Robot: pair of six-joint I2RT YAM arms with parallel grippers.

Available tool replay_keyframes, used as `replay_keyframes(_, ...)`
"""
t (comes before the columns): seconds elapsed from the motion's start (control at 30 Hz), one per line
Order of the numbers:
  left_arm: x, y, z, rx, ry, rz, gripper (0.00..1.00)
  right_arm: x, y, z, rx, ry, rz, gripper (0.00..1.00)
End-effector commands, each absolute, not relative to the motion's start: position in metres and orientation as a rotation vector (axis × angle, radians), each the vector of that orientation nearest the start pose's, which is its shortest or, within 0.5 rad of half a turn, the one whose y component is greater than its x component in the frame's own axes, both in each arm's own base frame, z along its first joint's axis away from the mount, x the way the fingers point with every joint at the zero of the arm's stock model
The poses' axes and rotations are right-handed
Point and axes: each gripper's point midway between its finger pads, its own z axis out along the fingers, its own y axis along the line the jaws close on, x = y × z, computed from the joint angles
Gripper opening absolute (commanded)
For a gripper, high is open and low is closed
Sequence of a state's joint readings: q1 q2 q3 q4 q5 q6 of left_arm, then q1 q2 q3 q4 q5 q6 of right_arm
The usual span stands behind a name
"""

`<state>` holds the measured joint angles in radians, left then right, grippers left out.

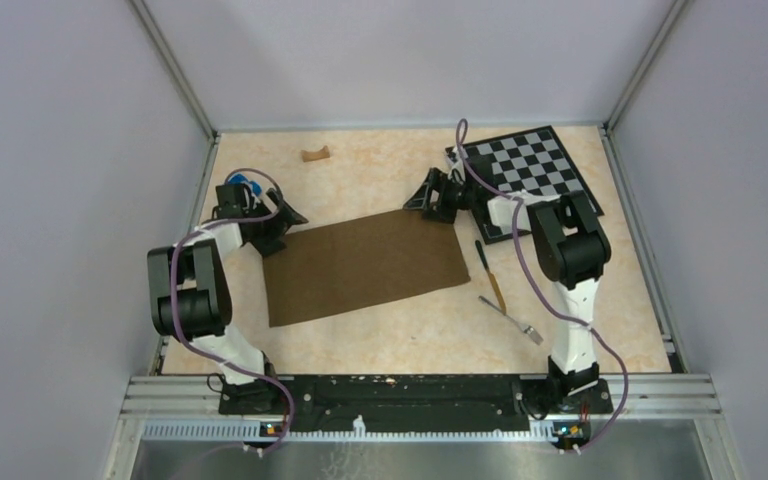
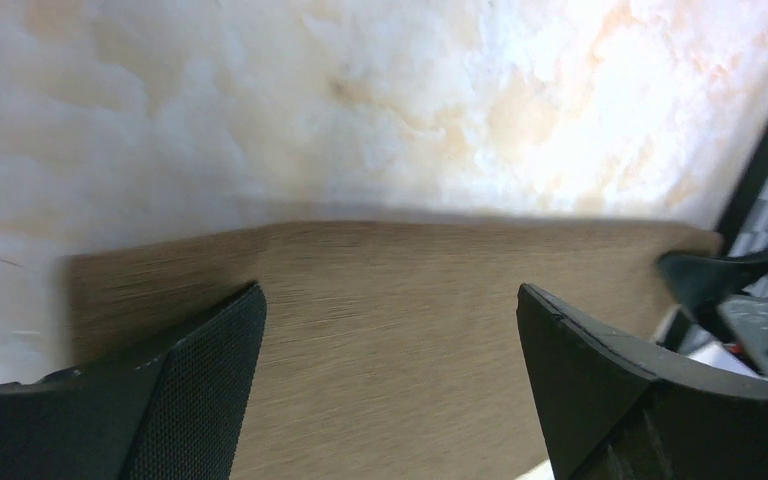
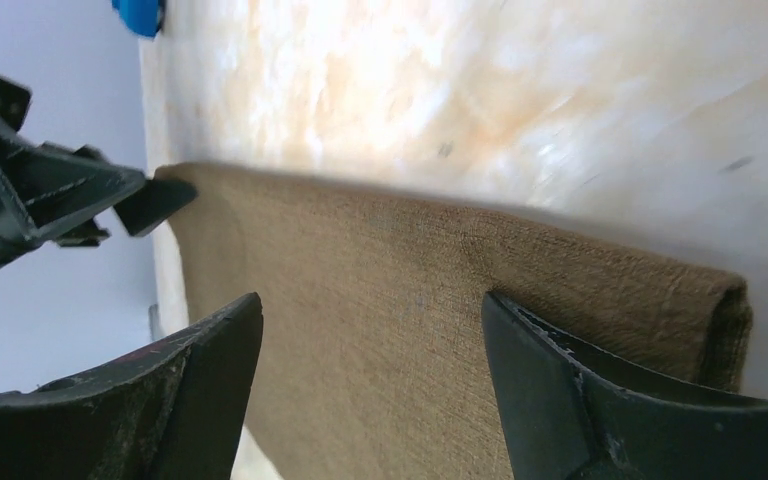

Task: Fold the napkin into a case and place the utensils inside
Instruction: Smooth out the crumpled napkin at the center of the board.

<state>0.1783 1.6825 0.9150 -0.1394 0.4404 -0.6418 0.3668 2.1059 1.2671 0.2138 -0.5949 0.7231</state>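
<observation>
The dark-brown napkin (image 1: pixel 365 265) lies flat mid-table as a wide rectangle; its right end shows a doubled, folded edge in the right wrist view (image 3: pixel 730 320). My left gripper (image 1: pixel 285 225) is open at the napkin's far-left corner, jaws spread over the cloth (image 2: pixel 360 400). My right gripper (image 1: pixel 422 200) is open at the far-right corner, jaws spread over the cloth (image 3: pixel 410 250). Neither holds anything. The knife (image 1: pixel 490 272) and the silver fork (image 1: pixel 515 320) lie on the table to the right of the napkin.
A checkerboard (image 1: pixel 530 165) lies at the back right, behind the right arm. A small tan piece (image 1: pixel 314 154) sits near the back wall. A blue block (image 1: pixel 240 183) sits behind the left gripper. Walls enclose the table on three sides.
</observation>
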Motion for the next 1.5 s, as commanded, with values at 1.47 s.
replay_keyframes(1.47, 0.447, -0.097, 0.096, -0.466, 2.302, -0.940, 0.99, 0.437, 0.414, 0.106, -0.114, 2.170, 1.476, 0.78)
